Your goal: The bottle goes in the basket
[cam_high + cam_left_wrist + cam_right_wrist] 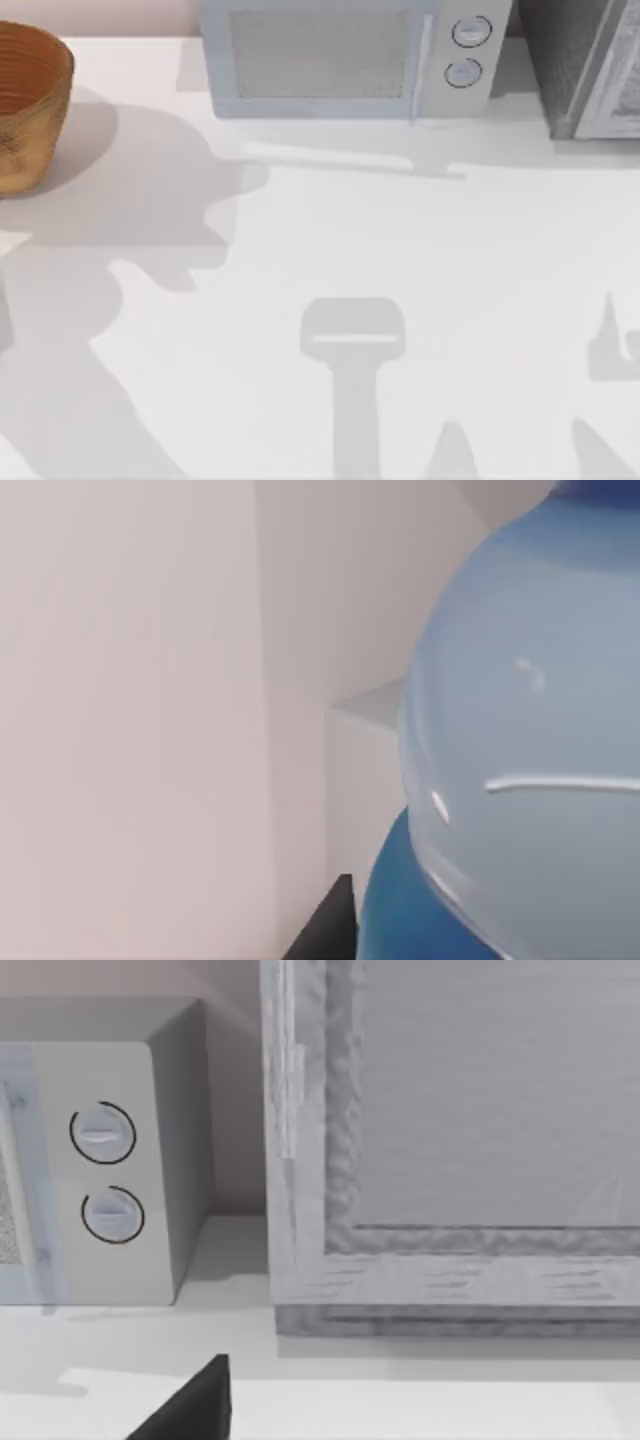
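A: Starting with the biggest things: what is sitting on the white table (330, 260)?

B: A pale microwave (350, 58) is standing along the far edge, with a grey cabinet-like unit (590, 65) just to its right. The basket (28, 105) is sitting at the far left, partly cut off by the edge of the top view, and what is showing of its inside is looking empty.

A: So how far along is the job?

B: I'm judging it as midway. The bottle (520, 780) is not lying on the table; it is looming right against the left wrist camera, clear body with blue at the cap end and the label end. That is suggesting the left arm is carrying it, with the drop into the basket left to do.

A: Are the fingers closing around it?

B: I cannot tell. A dark tip (325, 930) is poking in just beside the bottle's blue base, but the grip itself is hidden.

A: And the right arm?

B: It is facing the microwave and the grey unit at the far right, apparently idle; its fingers' opening is also unreadable.
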You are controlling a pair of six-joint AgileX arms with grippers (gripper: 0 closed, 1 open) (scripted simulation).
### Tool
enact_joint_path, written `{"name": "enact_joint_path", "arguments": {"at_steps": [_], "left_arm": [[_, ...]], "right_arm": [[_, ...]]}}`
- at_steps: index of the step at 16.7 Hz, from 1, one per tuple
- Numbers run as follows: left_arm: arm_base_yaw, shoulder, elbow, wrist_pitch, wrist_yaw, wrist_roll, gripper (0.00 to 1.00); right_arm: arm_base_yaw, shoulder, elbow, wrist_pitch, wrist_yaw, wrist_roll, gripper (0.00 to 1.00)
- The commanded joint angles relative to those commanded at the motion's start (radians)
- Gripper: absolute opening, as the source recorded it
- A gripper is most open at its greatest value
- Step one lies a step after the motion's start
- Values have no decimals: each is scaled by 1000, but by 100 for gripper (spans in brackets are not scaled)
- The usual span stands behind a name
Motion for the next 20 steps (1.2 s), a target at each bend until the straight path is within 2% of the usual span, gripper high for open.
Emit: {"name": "enact_joint_path", "arguments": {"at_steps": [11, 14, 20], "left_arm": [[-113, 91, -19, 138, -112, -27, 0], [-114, 92, -19, 139, -113, -28, 0], [-114, 92, -19, 139, -113, -28, 45]], "right_arm": [[0, 0, 0, 0, 0, 0, 100], [0, 0, 0, 0, 0, 0, 100], [0, 0, 0, 0, 0, 0, 100]]}}
